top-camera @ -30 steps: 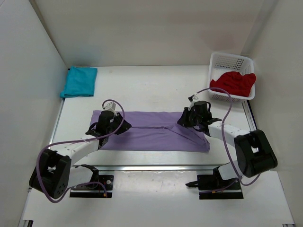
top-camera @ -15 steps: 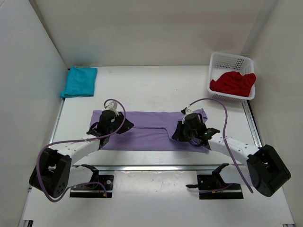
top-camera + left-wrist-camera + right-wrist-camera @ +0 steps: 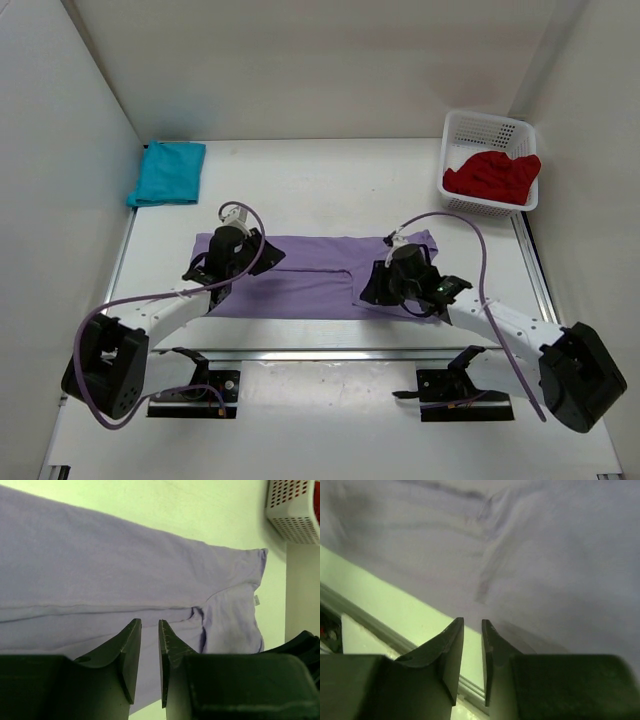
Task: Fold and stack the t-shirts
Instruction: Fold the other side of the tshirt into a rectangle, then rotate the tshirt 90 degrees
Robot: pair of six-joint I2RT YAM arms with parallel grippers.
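The right tool [image 3: 472, 621] hangs low over the near right part of the lavender t-shirt [image 3: 310, 255]. Its jaws are only a narrow slot apart, with nothing between them. The left tool [image 3: 148, 622] is set much the same, slightly parted and empty, over the shirt's left-middle part. The shirt lies spread wide across the middle of the tabletop [image 3: 320, 190], with a crease along its length and a doubled-over flap at its right end.

The main risk is at that flap. It sits unevenly, with a corner poking out on the far side. If the right tool rises while a finger brushes the cloth, it could drag the layer back open or skew it. The jaws are so narrowly parted that a fresh pinch may miss the hem or take only the top layer, which would leave the fold lopsided.

The shirt's near edge also runs close to the tabletop's front rail, so a pull towards the bases could slide it over. Uneven pulls by the two tools would bunch the middle.

The teal t-shirt [image 3: 167, 172] lies folded in the far left corner. The red t-shirt [image 3: 492, 177] is heaped in the white lattice basket [image 3: 487, 125], well apart.
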